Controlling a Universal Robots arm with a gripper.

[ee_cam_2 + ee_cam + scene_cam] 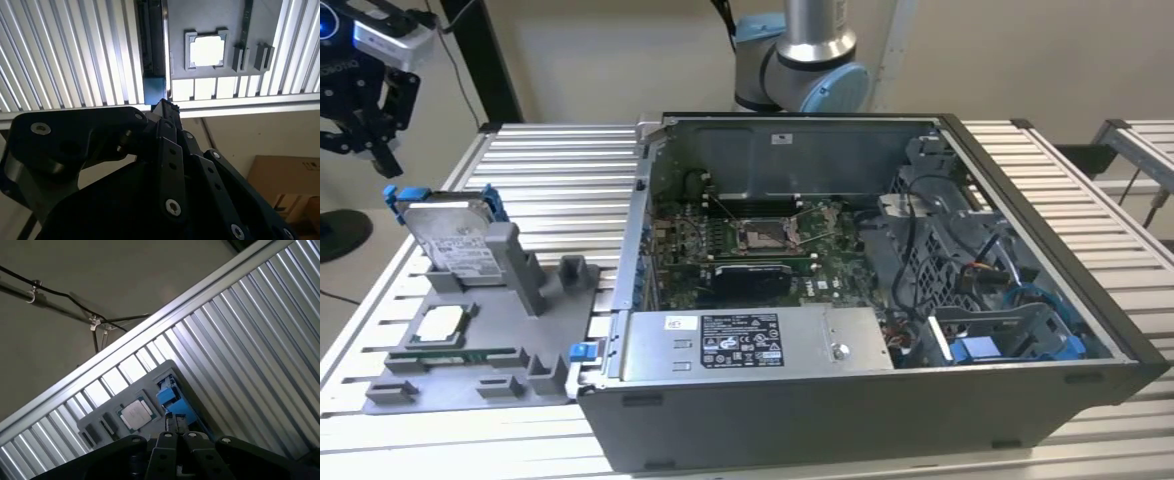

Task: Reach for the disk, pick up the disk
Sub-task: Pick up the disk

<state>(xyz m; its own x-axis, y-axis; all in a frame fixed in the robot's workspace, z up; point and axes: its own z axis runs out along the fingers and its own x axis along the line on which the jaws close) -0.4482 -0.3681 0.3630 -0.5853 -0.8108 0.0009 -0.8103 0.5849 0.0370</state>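
The disk (454,237), a silver drive with a white label in a blue bracket, leans upright in the grey holder tray (400,392) at the exterior view's left. My gripper (374,155) hangs in the air above and a little to the left of it, apart from it, with its black fingers shut and nothing between them. In the first wrist view the gripper (173,421) points at the blue bracket of the disk (172,396). In the second wrist view the gripper (165,106) lines up with the blue end of the disk (154,90).
A square silver processor chip (443,325) lies flat on the tray, in front of the disk. An open computer case (881,290) stands to the exterior view's right on the ribbed metal table (560,170). The arm's base (801,60) rises behind the case.
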